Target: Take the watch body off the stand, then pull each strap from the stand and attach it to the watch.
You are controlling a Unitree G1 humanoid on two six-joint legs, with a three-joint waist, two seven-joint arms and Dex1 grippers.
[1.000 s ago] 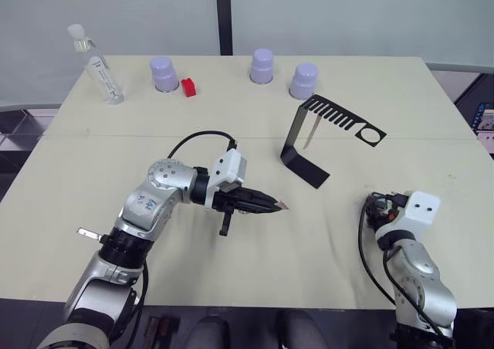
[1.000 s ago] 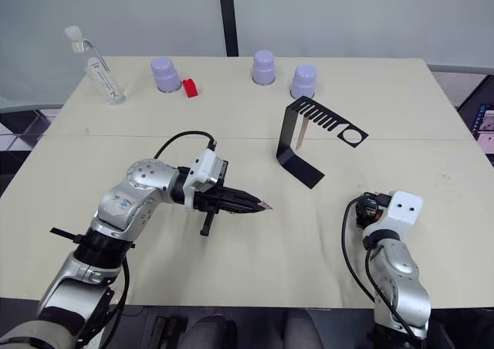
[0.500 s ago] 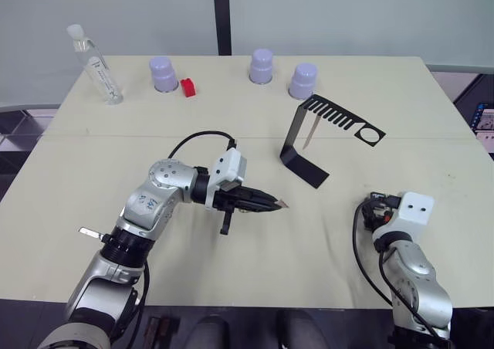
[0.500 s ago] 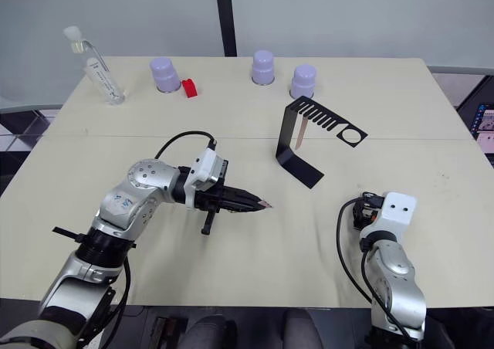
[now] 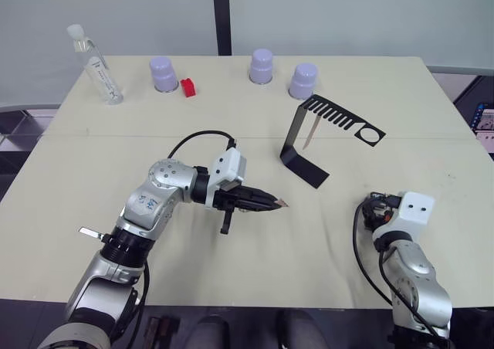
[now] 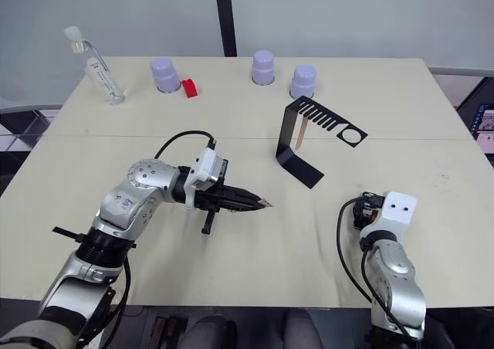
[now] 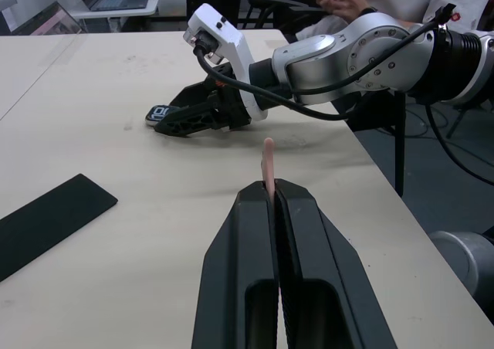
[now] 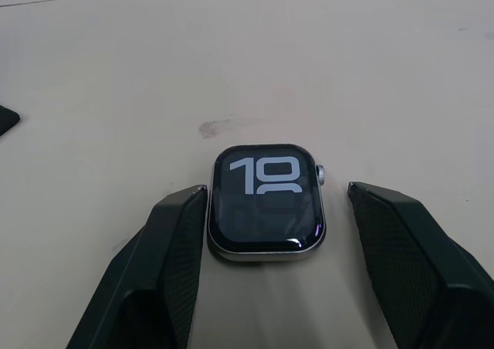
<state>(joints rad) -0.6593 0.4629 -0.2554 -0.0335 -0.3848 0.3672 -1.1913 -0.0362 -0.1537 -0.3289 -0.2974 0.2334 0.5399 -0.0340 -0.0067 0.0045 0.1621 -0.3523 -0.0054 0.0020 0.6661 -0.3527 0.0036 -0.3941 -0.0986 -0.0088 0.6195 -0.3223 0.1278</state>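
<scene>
We see the watch [image 8: 266, 201] lying flat near the surface's [image 5: 255, 272] right edge, between our right pincer's [image 8: 270, 233] spread fingers. Our left pincer [image 7: 273, 202] is clenched on one strap [image 7: 268, 157]; another strap [image 5: 310, 134] hangs from the stand [image 5: 309, 144].

A pale beige bench [image 5: 93, 171] carries a clear plastic bottle [image 5: 96, 63], three upturned lilac cups [image 5: 163, 74], a small red block [image 5: 188, 88], the thin black bent-metal stand [image 5: 309, 144] and the small black rounded-square watch body [image 8: 266, 201], lying face up.
</scene>
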